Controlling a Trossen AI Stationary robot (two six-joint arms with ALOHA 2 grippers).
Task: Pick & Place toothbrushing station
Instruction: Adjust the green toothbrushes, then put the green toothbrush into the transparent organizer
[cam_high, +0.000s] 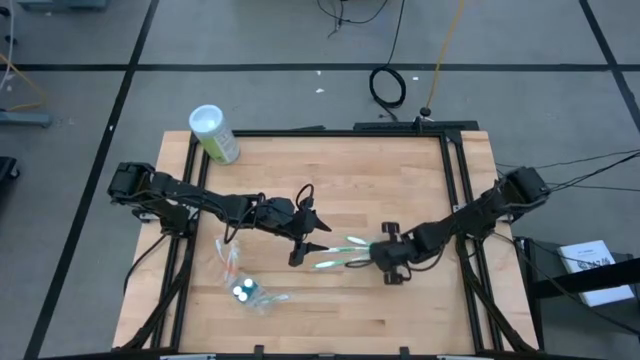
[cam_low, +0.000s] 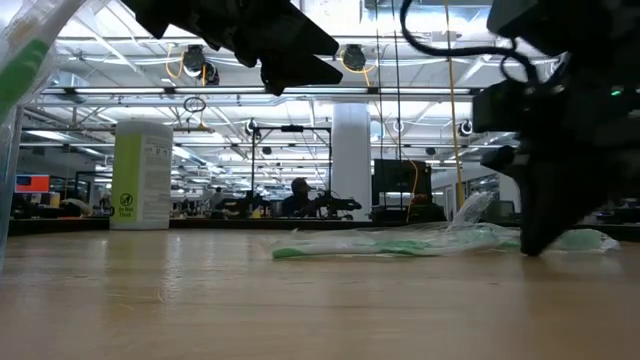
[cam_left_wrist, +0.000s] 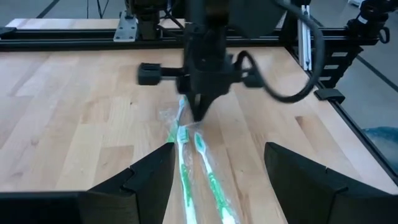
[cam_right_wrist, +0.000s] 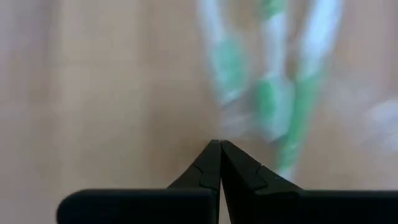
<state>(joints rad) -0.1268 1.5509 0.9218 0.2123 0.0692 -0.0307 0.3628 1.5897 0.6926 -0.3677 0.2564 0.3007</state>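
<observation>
On the wooden table (cam_high: 400, 170), seen from above, the task's things lie in two groups. Near the middle, three wrapped toothbrushes (cam_high: 338, 253) with green accents lie side by side, running roughly from 3 o'clock toward 9 o'clock; the left wrist view also shows three of them (cam_left_wrist: 186, 168), white with green, in clear wrapping. At about 7 o'clock from the table's centre sits a small clear plastic holder (cam_high: 252, 293) with two white caps visible in it (whether there is a third cannot be made out), and just beside it, toward 11 o'clock, lie more thin white toothbrushes (cam_high: 230, 262) with an orange touch, too small to count. The right gripper (cam_high: 372, 255) is down at the table at the 3 o'clock end of the green toothbrushes, its jaws closed tip to tip, as its own wrist view shows (cam_right_wrist: 220, 149); whether the tips pinch the wrapping cannot be told. From the left wrist view the same gripper (cam_left_wrist: 200, 115) points down onto the head end of the toothbrushes. The left gripper (cam_high: 308, 248) hovers at the 9 o'clock end of those three, its two fingers (cam_left_wrist: 146, 180) spread wide apart with the toothbrushes showing between them, holding nothing. One large green canister (cam_high: 214, 133) with a white lid lies at the table's 11 o'clock corner, well apart from everything else; in the low view it (cam_low: 141, 175) shows far back on the table.
</observation>
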